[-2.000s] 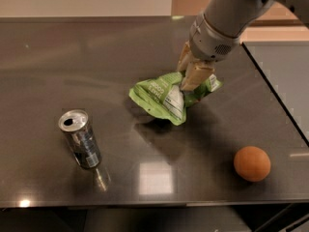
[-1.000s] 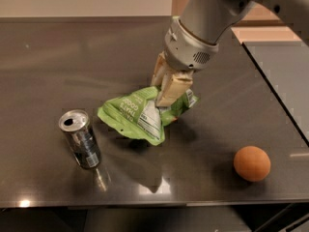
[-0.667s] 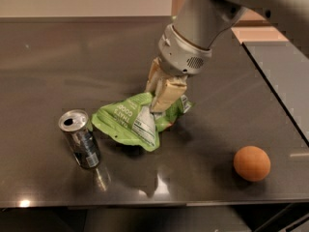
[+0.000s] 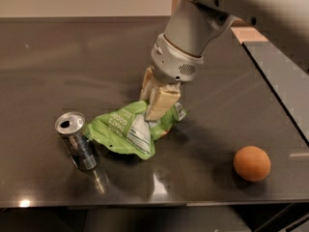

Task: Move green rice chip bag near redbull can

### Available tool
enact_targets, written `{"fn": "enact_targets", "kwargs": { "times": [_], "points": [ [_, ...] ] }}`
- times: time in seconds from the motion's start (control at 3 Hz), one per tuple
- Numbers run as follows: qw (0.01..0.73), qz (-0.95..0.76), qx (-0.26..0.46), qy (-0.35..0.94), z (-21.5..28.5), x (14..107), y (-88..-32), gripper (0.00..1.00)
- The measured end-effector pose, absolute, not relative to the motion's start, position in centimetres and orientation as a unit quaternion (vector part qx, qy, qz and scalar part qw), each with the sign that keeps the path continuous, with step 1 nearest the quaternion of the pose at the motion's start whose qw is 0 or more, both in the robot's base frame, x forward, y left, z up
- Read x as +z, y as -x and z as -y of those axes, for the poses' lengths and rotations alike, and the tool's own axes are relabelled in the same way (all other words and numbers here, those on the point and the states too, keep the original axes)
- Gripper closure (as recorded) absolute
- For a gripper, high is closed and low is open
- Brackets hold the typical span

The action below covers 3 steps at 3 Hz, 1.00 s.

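Note:
The green rice chip bag [image 4: 126,132] lies crumpled on the dark table, lime green with white lettering and a white label panel. Its left edge is right next to the redbull can [image 4: 76,141], which stands upright at the left with its silver top showing. My gripper [image 4: 155,111] comes down from the upper right and is opening at the bag's right part, its cream fingers [image 4: 161,100] letting go of the foil.
An orange [image 4: 251,163] sits on the table at the right front. The dark table [image 4: 58,66] has a front edge near the bottom and a seam along the right side [image 4: 277,100]. A wall runs behind the table.
My gripper has carried the bag leftward and toward the front, from about mid-table to right beside the can. The can has been nudged slightly left, and the orange has not moved.

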State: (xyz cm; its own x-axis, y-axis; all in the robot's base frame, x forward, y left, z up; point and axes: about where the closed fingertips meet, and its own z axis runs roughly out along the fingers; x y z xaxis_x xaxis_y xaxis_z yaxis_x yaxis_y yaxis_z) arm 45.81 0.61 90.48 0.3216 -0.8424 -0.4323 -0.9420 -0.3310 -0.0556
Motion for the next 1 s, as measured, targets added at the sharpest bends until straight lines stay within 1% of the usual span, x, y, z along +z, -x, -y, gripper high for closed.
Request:
{"fn": "enact_targets", "kwargs": {
  "times": [0.67, 1.0],
  "points": [
    [0.152, -0.563, 0.163, 0.796, -0.82, 90.15, -45.87, 0.13],
    [0.154, -0.562, 0.161, 0.796, -0.94, 90.24, -45.86, 0.00]
  ]
}}
